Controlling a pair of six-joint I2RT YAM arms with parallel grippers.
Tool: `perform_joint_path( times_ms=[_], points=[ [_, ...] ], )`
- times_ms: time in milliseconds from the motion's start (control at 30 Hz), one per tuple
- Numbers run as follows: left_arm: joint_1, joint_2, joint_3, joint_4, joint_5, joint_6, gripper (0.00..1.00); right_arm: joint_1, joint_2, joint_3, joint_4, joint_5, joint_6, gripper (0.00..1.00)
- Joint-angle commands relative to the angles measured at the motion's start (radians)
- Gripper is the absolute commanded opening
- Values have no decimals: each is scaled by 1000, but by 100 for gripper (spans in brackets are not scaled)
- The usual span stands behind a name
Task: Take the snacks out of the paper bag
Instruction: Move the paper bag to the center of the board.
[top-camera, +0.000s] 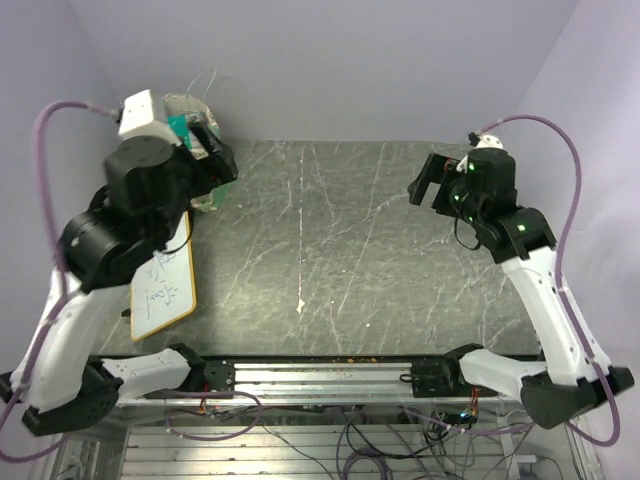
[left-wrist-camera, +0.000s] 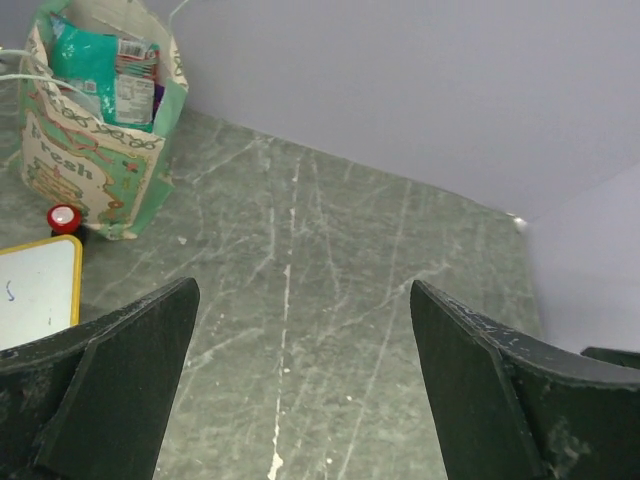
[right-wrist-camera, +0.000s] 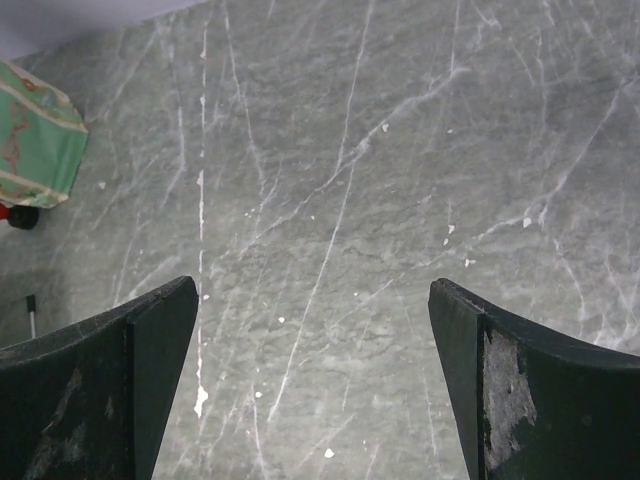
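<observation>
In the paper bag (left-wrist-camera: 85, 165), snacks (left-wrist-camera: 95, 55).

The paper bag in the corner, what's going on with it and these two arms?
Nothing is being handled yet. The paper bag stands upright at the table's far left corner with the snacks inside, a teal packet on top. The left gripper hovers open, apart from the bag. The right gripper is open over bare table.
</observation>
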Motion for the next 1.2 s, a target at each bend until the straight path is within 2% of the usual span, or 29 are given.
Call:
perform_joint_path(
  times_ms=[0, 67, 200, 267, 400, 500, 600, 733, 833, 1000, 1067, 1167],
  points=[
    [86, 104, 7, 93, -4, 22, 97, -14, 93, -11, 91, -19, -16, 100],
    [194, 157, 10, 116, 94, -5, 97, -16, 148, -1, 110, -22, -34, 100],
    [340, 284, 39, 156, 211, -44, 97, -19, 258, 33, 161, -50, -133, 100],
    [409, 353, 72, 144, 248, -84, 97, -6, 305, 55, 166, -10, -171, 100],
    [556, 492, 150, 85, 319, -204, 97, 45, 336, 56, 206, 41, -234, 100],
    [639, 592, 193, 159, 440, -203, 97, 59, 333, 28, 232, -13, -261, 100],
    [682, 688, 270, 270, 496, -177, 97, 64, 320, -12, 255, -7, -287, 100],
    [690, 813, 317, 520, 544, -98, 97, 69, 323, -10, 250, 18, -307, 100],
    [698, 948, 444, 592, 555, -80, 99, 86, 309, -25, 258, 6, -326, 100],
    [698, 1141, 622, 671, 568, -15, 93, 84, 280, -64, 283, 12, -335, 100],
    [698, 1179, 637, 710, 579, 4, 94, 77, 280, -60, 282, 14, -337, 100],
    [695, 1183, 579, 783, 602, -2, 92, 75, 286, -50, 281, 16, -344, 100]
  ],
)
